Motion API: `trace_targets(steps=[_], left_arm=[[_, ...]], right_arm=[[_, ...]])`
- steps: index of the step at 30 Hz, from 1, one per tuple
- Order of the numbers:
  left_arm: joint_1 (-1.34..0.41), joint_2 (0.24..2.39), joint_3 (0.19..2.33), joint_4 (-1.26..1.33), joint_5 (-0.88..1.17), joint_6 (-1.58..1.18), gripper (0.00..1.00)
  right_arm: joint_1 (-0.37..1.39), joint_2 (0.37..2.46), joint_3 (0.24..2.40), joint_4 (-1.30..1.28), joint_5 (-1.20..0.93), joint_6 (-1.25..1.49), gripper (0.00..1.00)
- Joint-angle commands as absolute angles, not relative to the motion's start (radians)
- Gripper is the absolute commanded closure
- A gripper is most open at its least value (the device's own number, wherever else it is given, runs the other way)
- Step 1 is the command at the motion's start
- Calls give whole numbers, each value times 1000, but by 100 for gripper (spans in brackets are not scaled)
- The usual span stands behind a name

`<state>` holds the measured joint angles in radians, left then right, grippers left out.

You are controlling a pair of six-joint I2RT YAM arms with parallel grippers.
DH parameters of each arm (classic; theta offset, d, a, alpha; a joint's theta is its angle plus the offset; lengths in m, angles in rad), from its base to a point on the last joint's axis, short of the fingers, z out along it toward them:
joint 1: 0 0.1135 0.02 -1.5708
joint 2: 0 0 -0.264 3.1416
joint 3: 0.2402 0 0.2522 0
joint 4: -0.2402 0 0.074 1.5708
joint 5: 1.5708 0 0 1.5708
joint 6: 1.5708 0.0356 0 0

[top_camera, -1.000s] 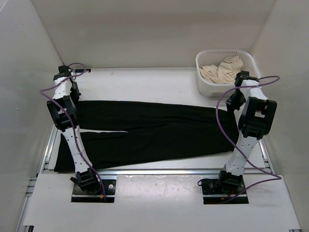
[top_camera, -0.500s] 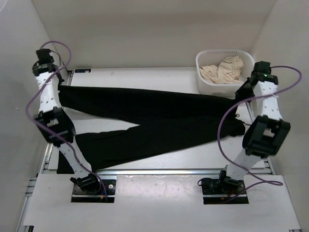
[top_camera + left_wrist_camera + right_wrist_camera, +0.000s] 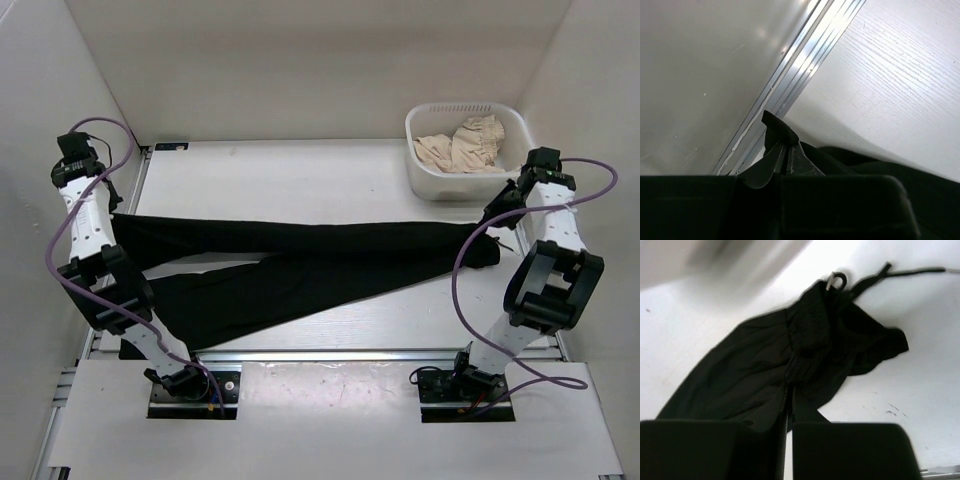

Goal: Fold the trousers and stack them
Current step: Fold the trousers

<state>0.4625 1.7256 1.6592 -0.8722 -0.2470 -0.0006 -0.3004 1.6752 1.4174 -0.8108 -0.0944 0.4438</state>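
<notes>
At the left of the overhead view the left claw (image 3: 112, 205) is pinched closed on one end of the black trousers (image 3: 330, 255). Its wrist view shows the fingers (image 3: 771, 165) pressed together on a peak of dark cloth, with a metal rail (image 3: 805, 65) running diagonally just beyond it. From there one leg runs as a narrow band across the middle of the white desk (image 3: 300, 175). The other leg slants down to the lower left and lies flat near the front rail. At the right end the right claw (image 3: 497, 225) is clamped on the bunched waist. In its wrist view the fabric (image 3: 755, 370) hangs gathered from the closed fingers, and a drawstring (image 3: 915, 272) trails toward the upper right. In the upper right a white basket (image 3: 465, 108) holds a beige garment (image 3: 460, 145), apart from the trousers.
</notes>
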Motion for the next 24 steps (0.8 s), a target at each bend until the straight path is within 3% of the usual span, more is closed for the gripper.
trace_targets(steps=[1, 6, 9, 13, 18, 24], left_arm=[[468, 1716, 1739, -848, -265, 0, 86], [459, 1756, 1873, -848, -325, 0, 86], [459, 1747, 1855, -857, -334, 0, 86], [472, 1694, 1772, -857, -325, 0, 86], [508, 1695, 1792, -857, -302, 0, 86], [486, 1856, 2012, -857, -281, 0, 86]], right_arm=[[-308, 1707, 1576, -770, -135, 451, 100], [-308, 1689, 1667, -900, -89, 460, 100], [-308, 1599, 1594, -969, -23, 442, 100], [-308, 1361, 1396, -1041, 23, 469, 100], [-288, 1165, 1437, -1196, 144, 523, 100], [-288, 1305, 1534, -1151, 124, 534, 100]])
